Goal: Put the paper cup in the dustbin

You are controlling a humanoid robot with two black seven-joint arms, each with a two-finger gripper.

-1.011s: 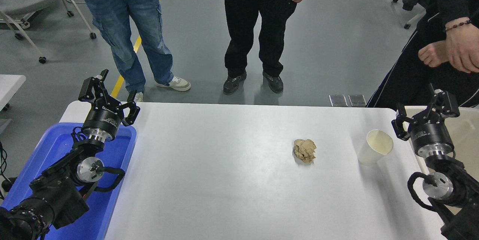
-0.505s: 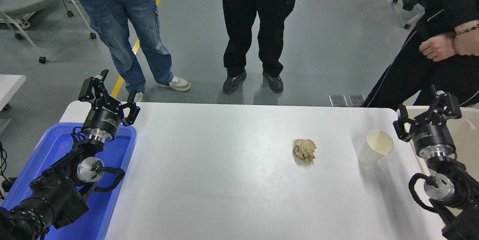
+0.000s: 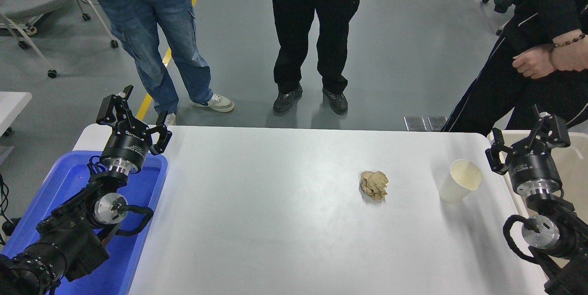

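The right gripper (image 3: 528, 141), jaws apart and empty, had drifted rightward off the plain white tapered paper cup (image 3: 460, 181), which stood untouched near the white table's (image 3: 275, 221) right end. No grasp yet, I'd say. The beige plastic dustbin (image 3: 576, 157) was mostly cut off. The left gripper (image 3: 133, 118) sat parked, jaws apart.

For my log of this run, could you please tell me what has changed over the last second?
The right hand, open and empty, drifted slightly right, away from the paper cup and over the dustbin. Cup, crumpled paper ball and the parked left hand stayed put.
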